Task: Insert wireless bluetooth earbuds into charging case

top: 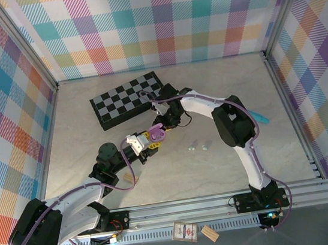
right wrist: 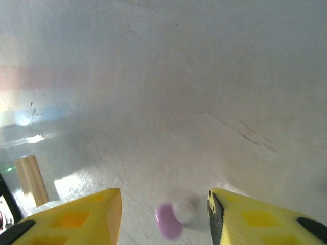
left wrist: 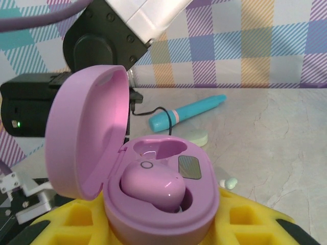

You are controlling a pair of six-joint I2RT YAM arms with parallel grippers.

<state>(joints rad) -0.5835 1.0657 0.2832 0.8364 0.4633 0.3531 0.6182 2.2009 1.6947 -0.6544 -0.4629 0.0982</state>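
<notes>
My right pincer (right wrist: 162,214) gapes over 1 purple bud (right wrist: 166,225); closing off-centre could flick it away. My left pincer (left wrist: 163,229) clamps the case (left wrist: 153,204).

Counting up: I'm seeing one purple charging case (left wrist: 87,132). Purple earbuds are coming to two, a seated bud (left wrist: 153,186) in the case and a loose bud (right wrist: 166,227) on the table. I'm also spotting two small pale pieces, a first pale piece (top: 191,147) and a second pale piece (top: 205,146). They're maybe earbuds too, but they're too tiny for me to call. Then I'm getting one checkerboard (top: 128,100), one teal pen (left wrist: 189,112), and two wooden blocks, a near block (top: 127,177) and a front block (top: 210,233).
</notes>
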